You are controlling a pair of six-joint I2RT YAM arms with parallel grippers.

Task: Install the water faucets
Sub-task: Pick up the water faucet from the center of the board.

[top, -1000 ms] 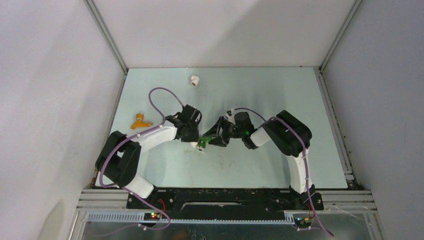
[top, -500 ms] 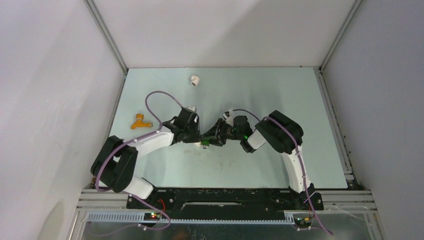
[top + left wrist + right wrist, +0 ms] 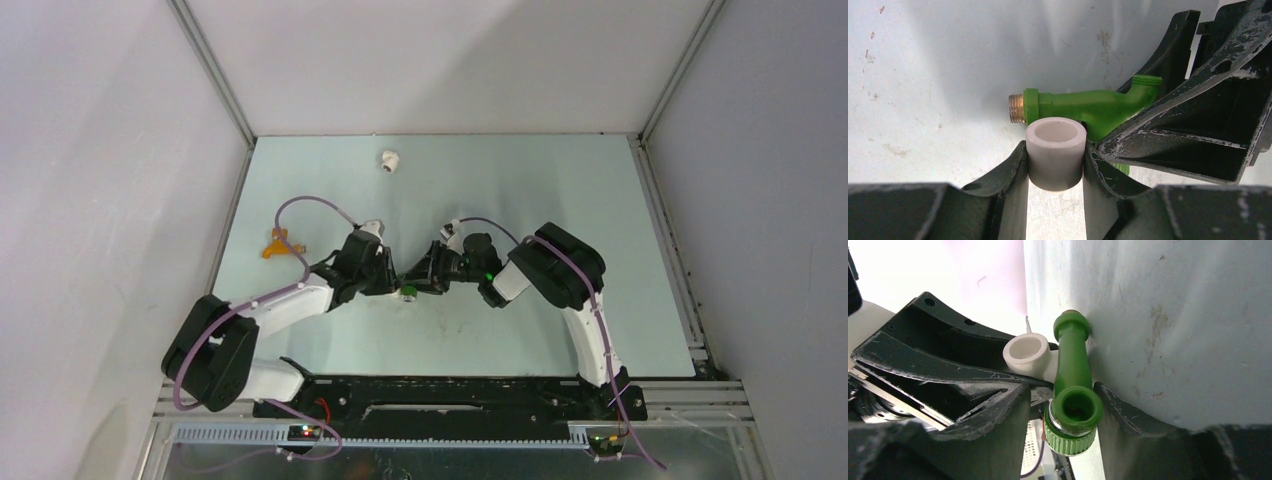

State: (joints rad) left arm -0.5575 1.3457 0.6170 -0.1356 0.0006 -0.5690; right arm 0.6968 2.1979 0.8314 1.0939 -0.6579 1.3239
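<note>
Overhead, the scuffed pale-green tabletop (image 3: pixel 560 200) sits between white walls (image 3: pixel 450 60), with the small orange plastic faucet (image 3: pixel 278 245) at nine o'clock. Left wrist: the left gripper (image 3: pixel 1054 146) clamps a stubby white pipe fitting (image 3: pixel 1055 152). Right wrist: the right gripper (image 3: pixel 1060 388) is closing around the brass-threaded green plastic faucet (image 3: pixel 1071 357) just beside that fitting, near the table's centre.

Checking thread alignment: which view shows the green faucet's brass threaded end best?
Left wrist: the green faucet lies side-on, brass thread clear. Right wrist looks along its length, thread barely visible. Top external shows only a green speck.

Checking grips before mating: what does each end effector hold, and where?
Left end effector: white fitting, across its barrel. Right end effector: nothing yet, closing around the green faucet's spout end.
</note>
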